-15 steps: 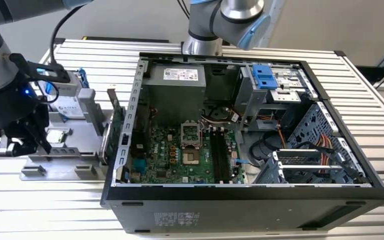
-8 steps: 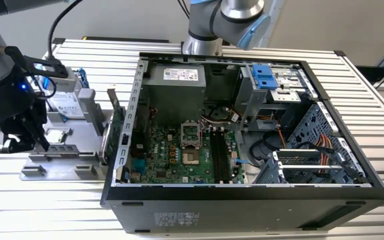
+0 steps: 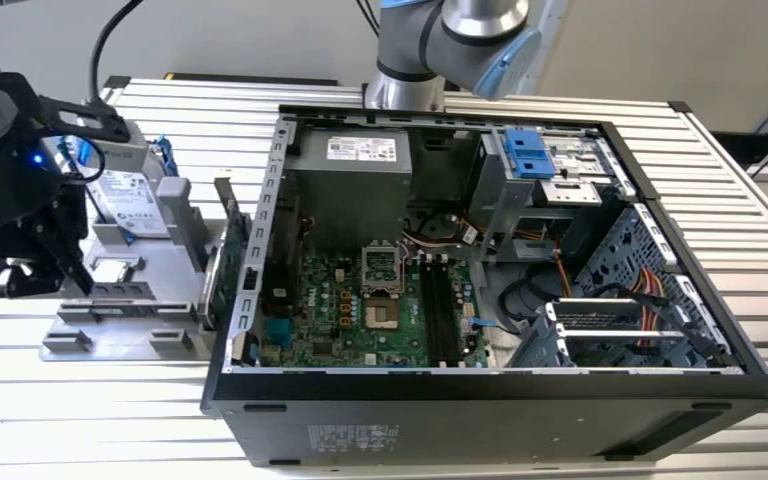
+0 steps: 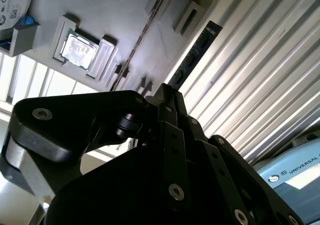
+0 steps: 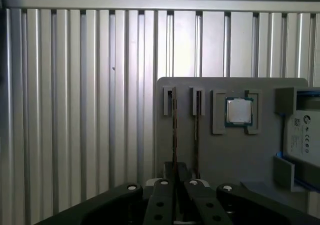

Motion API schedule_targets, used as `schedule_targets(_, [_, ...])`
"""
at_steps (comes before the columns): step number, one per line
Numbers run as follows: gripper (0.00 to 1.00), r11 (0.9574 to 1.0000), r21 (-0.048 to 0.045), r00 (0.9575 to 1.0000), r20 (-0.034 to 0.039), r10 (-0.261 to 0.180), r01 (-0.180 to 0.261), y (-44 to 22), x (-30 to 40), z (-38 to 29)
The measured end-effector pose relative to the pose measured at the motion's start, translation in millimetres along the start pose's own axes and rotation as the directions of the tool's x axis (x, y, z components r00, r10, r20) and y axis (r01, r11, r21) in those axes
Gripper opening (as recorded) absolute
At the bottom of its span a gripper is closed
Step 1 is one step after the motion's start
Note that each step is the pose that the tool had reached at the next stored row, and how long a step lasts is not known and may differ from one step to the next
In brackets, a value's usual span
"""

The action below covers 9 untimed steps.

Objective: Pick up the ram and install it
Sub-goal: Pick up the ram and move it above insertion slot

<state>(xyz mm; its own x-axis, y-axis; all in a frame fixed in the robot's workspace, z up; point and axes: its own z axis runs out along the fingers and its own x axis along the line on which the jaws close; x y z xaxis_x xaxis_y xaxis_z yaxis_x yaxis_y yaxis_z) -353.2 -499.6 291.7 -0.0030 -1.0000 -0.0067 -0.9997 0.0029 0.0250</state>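
- Pincer, lower centre in the first wrist view, looks clenched on the ram.
- Ram not yet lifted from grey holder; installation not begun.

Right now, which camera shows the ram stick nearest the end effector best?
Second wrist view: the ram shows its dark flat face. First wrist view has the ram edge-on. Exterior view: too small to tell on the gray holder.

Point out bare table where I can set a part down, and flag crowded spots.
Bare ribbed table lies in front of the grey holder, to the exterior view's left of the computer case; another strip borders the case on the exterior view's right. Crowded: the holder, with the gripper over it, and the case interior.
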Motion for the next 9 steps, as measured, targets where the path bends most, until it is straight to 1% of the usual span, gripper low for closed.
schedule_targets(9, [0.0, 1.0, 0.0, 1.0, 0.0, 0.0, 0.0, 0.3, -0.1, -11.5])
